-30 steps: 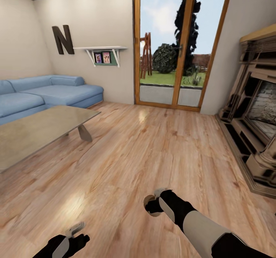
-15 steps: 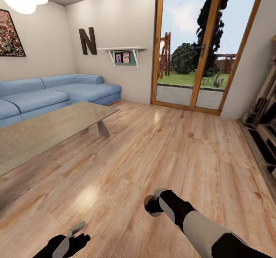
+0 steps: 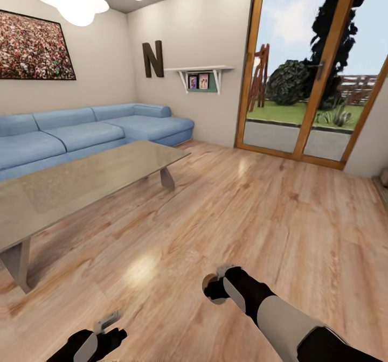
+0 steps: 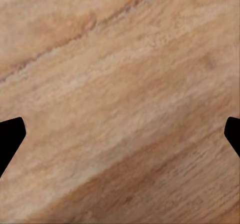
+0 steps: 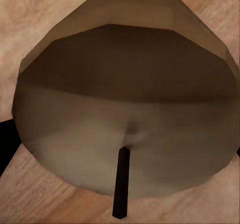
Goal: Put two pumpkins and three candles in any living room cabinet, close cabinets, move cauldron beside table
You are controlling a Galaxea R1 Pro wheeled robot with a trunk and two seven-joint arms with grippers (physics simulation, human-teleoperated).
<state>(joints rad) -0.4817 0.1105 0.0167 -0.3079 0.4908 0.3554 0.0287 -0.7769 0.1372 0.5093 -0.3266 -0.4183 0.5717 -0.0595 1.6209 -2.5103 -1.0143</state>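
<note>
My right gripper [image 3: 214,287] is low over the wood floor, shut on a tan candle [image 3: 206,282]. The right wrist view looks closely at that candle [image 5: 125,109], showing its beige top and thin dark wick. My left gripper [image 3: 109,323] hangs near the lower left of the head view. In the left wrist view its dark fingertips [image 4: 10,139] stand wide apart over bare floor, so it is open with nothing between them. The glass-topped table [image 3: 81,181] with grey legs stands to my left. Pumpkins, cabinet and cauldron are out of view.
A blue corner sofa [image 3: 81,133] runs along the left wall behind the table. A wood-framed glass door [image 3: 318,76] leads outside at the back right. A wide stretch of wood floor [image 3: 258,206] lies between me and the door.
The head camera has turned left: the fireplace has left the picture, and the painting, more of the sofa and the table's near leg have come in. Both arms hold the same pose.
</note>
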